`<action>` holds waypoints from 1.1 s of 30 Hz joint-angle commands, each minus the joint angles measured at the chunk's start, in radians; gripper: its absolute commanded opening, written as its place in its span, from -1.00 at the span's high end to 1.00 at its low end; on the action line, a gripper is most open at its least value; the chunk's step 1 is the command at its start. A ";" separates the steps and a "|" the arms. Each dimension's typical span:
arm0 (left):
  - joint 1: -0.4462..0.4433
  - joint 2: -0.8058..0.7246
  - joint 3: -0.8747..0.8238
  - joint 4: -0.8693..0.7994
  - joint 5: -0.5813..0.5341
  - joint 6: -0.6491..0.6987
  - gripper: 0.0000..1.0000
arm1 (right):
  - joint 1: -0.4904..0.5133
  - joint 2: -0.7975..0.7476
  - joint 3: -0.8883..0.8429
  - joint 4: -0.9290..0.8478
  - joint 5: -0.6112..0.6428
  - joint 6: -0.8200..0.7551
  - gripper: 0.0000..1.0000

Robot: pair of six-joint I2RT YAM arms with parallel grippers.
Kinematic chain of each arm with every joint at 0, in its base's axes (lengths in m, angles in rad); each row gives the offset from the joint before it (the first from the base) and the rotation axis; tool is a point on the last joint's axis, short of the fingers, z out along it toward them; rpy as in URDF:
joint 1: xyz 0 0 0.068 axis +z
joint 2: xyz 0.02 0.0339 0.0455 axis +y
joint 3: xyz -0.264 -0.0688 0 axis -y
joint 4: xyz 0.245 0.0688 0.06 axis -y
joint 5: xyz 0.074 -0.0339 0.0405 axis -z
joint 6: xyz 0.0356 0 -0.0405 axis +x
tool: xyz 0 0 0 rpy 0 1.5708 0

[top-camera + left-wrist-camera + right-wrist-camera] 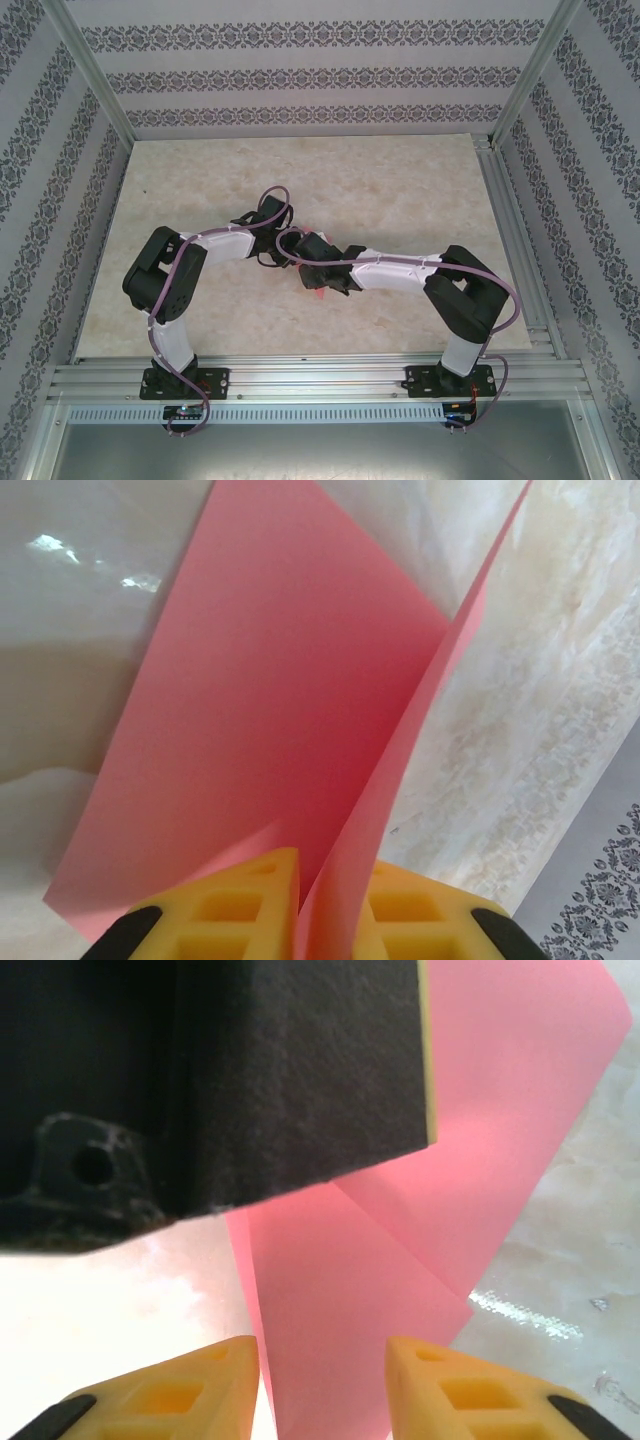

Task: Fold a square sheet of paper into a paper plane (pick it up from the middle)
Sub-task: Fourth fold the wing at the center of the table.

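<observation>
1. Nearest the left wrist lens, at 6 o'clock, the yellow left fingers (pixel 235 910) are pressed together on the lower edge of the square sheet of paper (pixel 270 710), pinching it between them.
2. From that pinch the pink sheet opens like a V. One broad flap leans away toward 11 o'clock. The other stands almost edge-on and runs up to 1 o'clock.
3. Behind the sheet, the pale marbled surface (pixel 520 730) shows at 3 o'clock. A strip of patterned wall (pixel 610 900) sits at 5 o'clock.
4. In the right wrist view, the yellow right fingers (pixel 190 1390) sit at 7 and 5 o'clock, spread apart with a clear gap.
5. The pink sheet lies in line with that gap and stretches from 6 o'clock up toward 1 o'clock. Whether either fingertip touches it cannot be told.
6. Two layers of the sheet overlap there, and a straight edge runs down from the middle toward 4 o'clock.
7. A black block (pixel 250 1080) with a thin yellow strip on its right side covers the 10 o'clock part of that view, in front of the paper.
8. From overhead, the left arm (pixel 215 245) and right arm (pixel 400 268) bring their wrists together near the middle of the surface. A sliver of pink peeks out beneath them, on the 6 o'clock side.
</observation>
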State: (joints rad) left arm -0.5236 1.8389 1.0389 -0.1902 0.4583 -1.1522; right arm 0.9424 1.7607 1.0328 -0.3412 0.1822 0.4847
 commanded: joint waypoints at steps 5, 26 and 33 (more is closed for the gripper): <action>0.012 -0.002 0.018 0.012 0.000 0.015 0.63 | 0.024 -0.011 -0.037 0.004 -0.026 0.016 0.15; 0.017 -0.001 0.029 0.001 0.002 0.014 0.64 | 0.021 -0.024 -0.087 0.105 -0.023 -0.008 0.43; 0.016 -0.002 0.032 -0.006 0.002 0.016 0.64 | 0.021 -0.038 -0.089 0.097 -0.011 -0.015 0.60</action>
State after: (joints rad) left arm -0.5171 1.8389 1.0447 -0.2005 0.4591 -1.1522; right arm 0.9619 1.7306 0.9211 -0.2569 0.1562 0.4755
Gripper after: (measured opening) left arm 0.183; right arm 0.213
